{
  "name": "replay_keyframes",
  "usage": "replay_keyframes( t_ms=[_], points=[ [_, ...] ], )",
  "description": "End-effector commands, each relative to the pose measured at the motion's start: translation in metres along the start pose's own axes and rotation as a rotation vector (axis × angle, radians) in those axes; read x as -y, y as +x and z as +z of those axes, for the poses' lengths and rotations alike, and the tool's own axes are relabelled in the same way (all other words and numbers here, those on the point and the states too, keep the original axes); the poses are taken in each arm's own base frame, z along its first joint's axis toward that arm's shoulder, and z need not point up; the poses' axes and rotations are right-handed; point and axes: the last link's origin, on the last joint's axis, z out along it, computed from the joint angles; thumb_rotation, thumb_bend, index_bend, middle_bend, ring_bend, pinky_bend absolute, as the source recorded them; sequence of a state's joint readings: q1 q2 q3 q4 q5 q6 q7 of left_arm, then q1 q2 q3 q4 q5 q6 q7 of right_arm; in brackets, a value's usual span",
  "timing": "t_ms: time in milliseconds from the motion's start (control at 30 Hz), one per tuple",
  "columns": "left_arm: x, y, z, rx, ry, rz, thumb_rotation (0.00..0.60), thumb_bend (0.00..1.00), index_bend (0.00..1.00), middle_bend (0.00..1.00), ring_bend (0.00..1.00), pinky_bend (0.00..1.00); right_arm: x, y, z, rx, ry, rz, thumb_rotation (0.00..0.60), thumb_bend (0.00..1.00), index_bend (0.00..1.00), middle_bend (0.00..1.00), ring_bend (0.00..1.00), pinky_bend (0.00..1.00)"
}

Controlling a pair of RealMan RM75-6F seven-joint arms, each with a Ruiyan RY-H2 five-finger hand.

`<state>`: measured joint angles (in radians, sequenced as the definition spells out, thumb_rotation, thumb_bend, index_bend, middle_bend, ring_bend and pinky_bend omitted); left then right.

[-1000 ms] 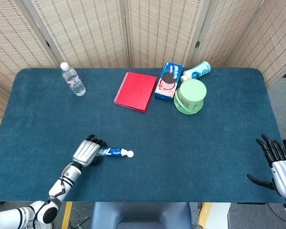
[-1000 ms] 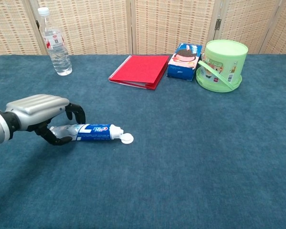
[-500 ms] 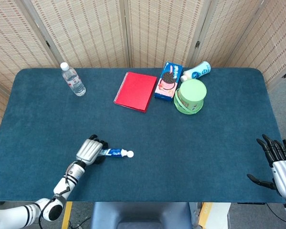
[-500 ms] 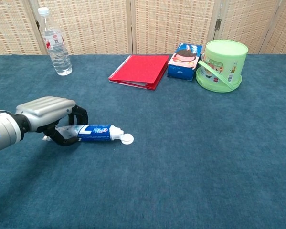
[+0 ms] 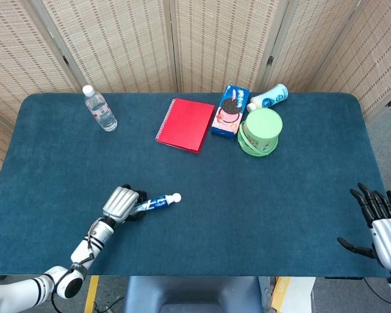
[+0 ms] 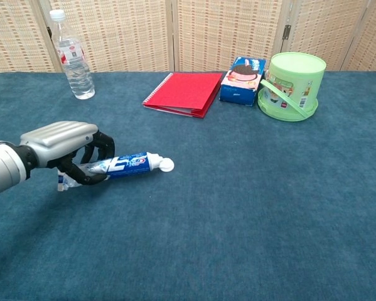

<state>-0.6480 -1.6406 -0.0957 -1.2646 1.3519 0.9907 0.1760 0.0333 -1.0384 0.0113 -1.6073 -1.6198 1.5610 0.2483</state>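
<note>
One tube [image 6: 122, 164] of toothpaste is what the left hand [image 6: 62, 145] holds, fingers curled round its crimped tail end, with the white cap [image 6: 167, 165] pointing toward the middle of the desk [image 5: 247, 195]. From the chest view the cap end looks raised a little off the cloth, though how far I cannot tell. The head view shows the same hand [image 5: 119, 203] near the front left of the desk with the tube [image 5: 157, 202] sticking out to its right.

Such a tube is likely light and soft: the body dents under pressure, and the smooth printed skin may slip. Held by the tail, it tends to droop and swing at the cap end. A firmer hold would be around the middle of the body, where it is fullest, with gentle pressure so that nothing is squeezed toward the cap.

At the desk's front right edge the right hand [image 5: 378, 225] holds nothing, its fingers spread apart, well apart from everything else.
</note>
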Motion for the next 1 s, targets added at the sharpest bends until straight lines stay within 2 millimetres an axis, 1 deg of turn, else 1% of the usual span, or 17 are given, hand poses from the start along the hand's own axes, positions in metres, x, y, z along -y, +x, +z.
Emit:
replay_keyframes(
  t_ms=[33, 167, 267, 367, 533, 567, 667, 767, 800, 1000],
  points=[
    [0.009, 0.009, -0.003, -0.025, -0.034, 0.005, 0.600, 0.39, 0.70, 0.76, 0.71, 0.42, 0.001, 0.000, 0.001, 0.001, 0.004, -0.001, 0.600, 0.00, 0.00, 0.00, 0.00, 0.00],
    [0.011, 0.023, -0.007, -0.055, -0.096, -0.046, 0.600, 0.39, 0.72, 0.78, 0.73, 0.44, 0.007, 0.001, 0.005, 0.004, 0.031, -0.008, 0.600, 0.00, 0.00, 0.00, 0.00, 0.00],
    [0.008, 0.037, -0.010, -0.089, -0.160, -0.079, 0.600, 0.39, 0.72, 0.79, 0.74, 0.46, 0.015, 0.002, 0.011, 0.003, 0.075, -0.013, 0.600, 0.00, 0.00, 0.00, 0.00, 0.00],
    [0.002, 0.052, -0.012, -0.121, -0.224, -0.111, 0.600, 0.39, 0.72, 0.79, 0.74, 0.46, 0.027, 0.004, 0.021, 0.010, 0.132, -0.024, 0.600, 0.00, 0.00, 0.00, 0.00, 0.00],
    [-0.018, 0.077, -0.018, -0.134, -0.332, -0.206, 0.600, 0.39, 0.72, 0.79, 0.74, 0.46, 0.055, 0.005, 0.044, 0.028, 0.254, -0.037, 0.600, 0.00, 0.00, 0.00, 0.00, 0.00],
    [-0.022, 0.082, -0.020, -0.135, -0.350, -0.220, 0.600, 0.39, 0.72, 0.79, 0.74, 0.46, 0.061, 0.005, 0.049, 0.034, 0.278, -0.038, 0.600, 0.00, 0.00, 0.00, 0.00, 0.00],
    [-0.027, 0.087, -0.021, -0.134, -0.371, -0.239, 0.600, 0.39, 0.72, 0.79, 0.74, 0.46, 0.070, 0.005, 0.056, 0.042, 0.309, -0.037, 0.600, 0.00, 0.00, 0.00, 0.00, 0.00],
    [-0.038, 0.097, -0.025, -0.122, -0.410, -0.287, 0.600, 0.39, 0.72, 0.79, 0.74, 0.46, 0.091, 0.003, 0.071, 0.059, 0.389, -0.034, 0.600, 0.00, 0.00, 0.00, 0.00, 0.00],
    [-0.047, 0.103, -0.026, -0.110, -0.437, -0.336, 0.600, 0.39, 0.72, 0.79, 0.74, 0.46, 0.112, 0.000, 0.081, 0.066, 0.471, -0.032, 0.600, 0.00, 0.00, 0.00, 0.00, 0.00],
    [-0.061, 0.117, -0.031, -0.066, -0.476, -0.405, 0.600, 0.39, 0.72, 0.79, 0.74, 0.46, 0.152, -0.005, 0.104, 0.073, 0.590, -0.022, 0.600, 0.00, 0.00, 0.00, 0.00, 0.00]
  ],
)
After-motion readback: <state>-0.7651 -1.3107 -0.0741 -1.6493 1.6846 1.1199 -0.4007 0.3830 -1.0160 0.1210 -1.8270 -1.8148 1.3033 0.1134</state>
